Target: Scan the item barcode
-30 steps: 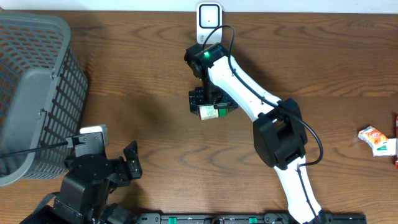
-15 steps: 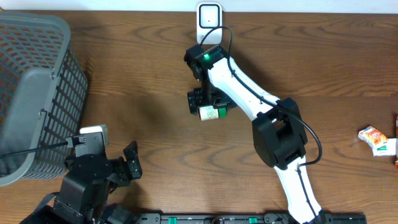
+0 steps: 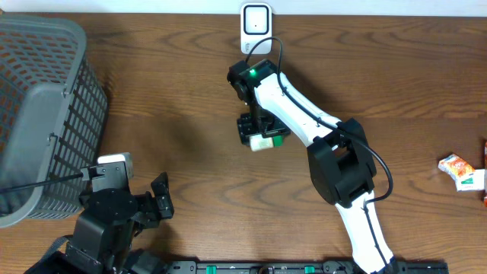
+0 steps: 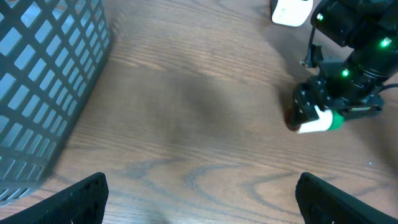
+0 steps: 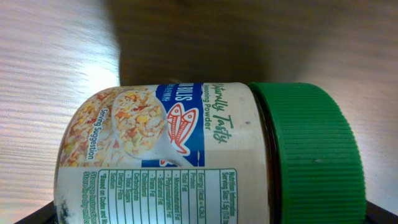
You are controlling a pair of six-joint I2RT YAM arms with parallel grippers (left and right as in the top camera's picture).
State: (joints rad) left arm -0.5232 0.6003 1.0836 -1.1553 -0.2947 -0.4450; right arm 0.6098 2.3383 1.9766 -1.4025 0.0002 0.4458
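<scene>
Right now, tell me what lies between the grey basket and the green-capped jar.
Nothing: in the overhead view, only bare wooden table separates the basket and the jar.

Wide bare counter (image 3: 175,99) btw basket (image 3: 38,99), left, and right arm (image 3: 304,118), centre: room to pass. Blocked mid-counter by arm lying diagonally, w/ jar (image 3: 262,142) held in its gripper. At far edge, scanner (image 3: 256,19), just beyond arm. Bare strip right of arm, up to packets (image 3: 460,171) near right edge.

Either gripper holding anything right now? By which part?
Yes, the right gripper: it holds the jar by its two ends, the green lid and the base. The left gripper is open, empty.
</scene>
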